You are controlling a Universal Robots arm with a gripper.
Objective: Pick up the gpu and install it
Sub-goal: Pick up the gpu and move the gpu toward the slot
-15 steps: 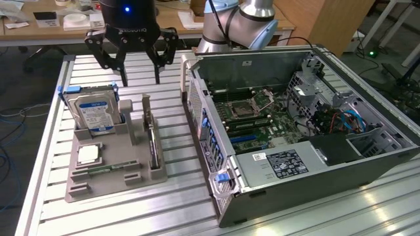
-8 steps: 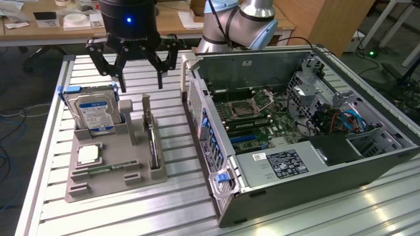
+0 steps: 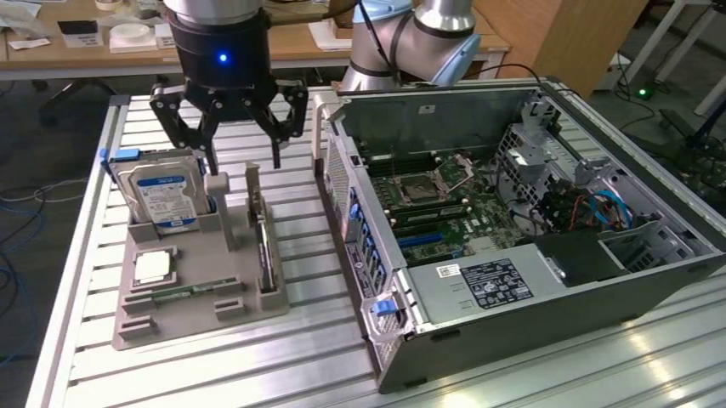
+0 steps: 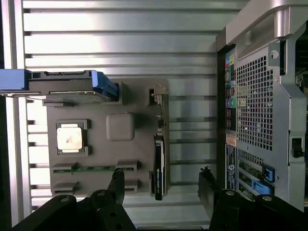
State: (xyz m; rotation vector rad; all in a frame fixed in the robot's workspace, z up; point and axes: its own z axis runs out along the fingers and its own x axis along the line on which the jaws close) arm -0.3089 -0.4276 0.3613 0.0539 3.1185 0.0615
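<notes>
The pincer (image 3: pixel 241 161) hangs open over the far end of a grey holder tray (image 3: pixel 182 319), its dark fingers spread wide and gripping nothing. The tray sits on the slatted aluminium bench (image 3: pixel 306 357), toward the edge at the exterior view's left. An open computer case (image 3: pixel 511 212) lies beside it and takes up the side of the bench at the exterior view's right.

The gpu (image 3: pixel 264 251) stands on its long edge in a slot along the side of the tray that faces the case, so it shows as a thin dark strip. In the wrist view the gpu (image 4: pixel 159 163) runs between the two spread fingertips of the pincer (image 4: pixel 161 178). It lies nearer one fingertip than the other and touches neither. In the exterior view the fingertips seem to hang just above the far end of the card, though their height over it is hard to judge.

A blue-labelled hard drive (image 3: pixel 159 200) stands upright in the tray's far corner, on the side away from the case. Nearer the bench's front edge a processor chip (image 3: pixel 153 266) lies flat in its recess. A narrow green memory stick (image 3: pixel 187 293) lies just beyond the processor chip, toward that front edge.
</notes>
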